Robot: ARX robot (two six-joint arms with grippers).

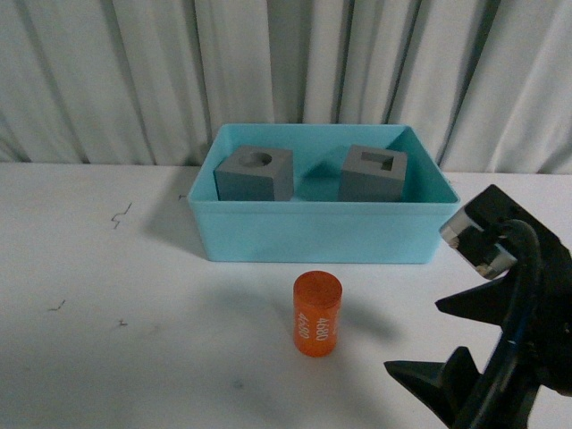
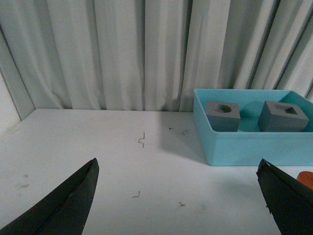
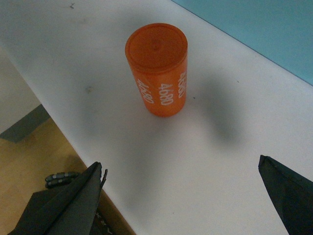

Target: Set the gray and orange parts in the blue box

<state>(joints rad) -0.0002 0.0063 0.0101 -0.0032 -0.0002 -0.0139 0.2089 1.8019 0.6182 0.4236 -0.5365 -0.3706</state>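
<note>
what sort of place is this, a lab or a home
Probably a robot test lab, not a home: a plain white table, a gray curtain hung as a backdrop, and a numbered orange cylinder in front of a blue box.

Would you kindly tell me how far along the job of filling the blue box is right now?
Done: the round-recess gray cube and the rectangular-recess gray cube sit inside the blue box. In hand: nothing; the right gripper is open near the orange cylinder, and the left gripper is open too. Left: that cylinder, upright on the white table in front of the box.
</note>
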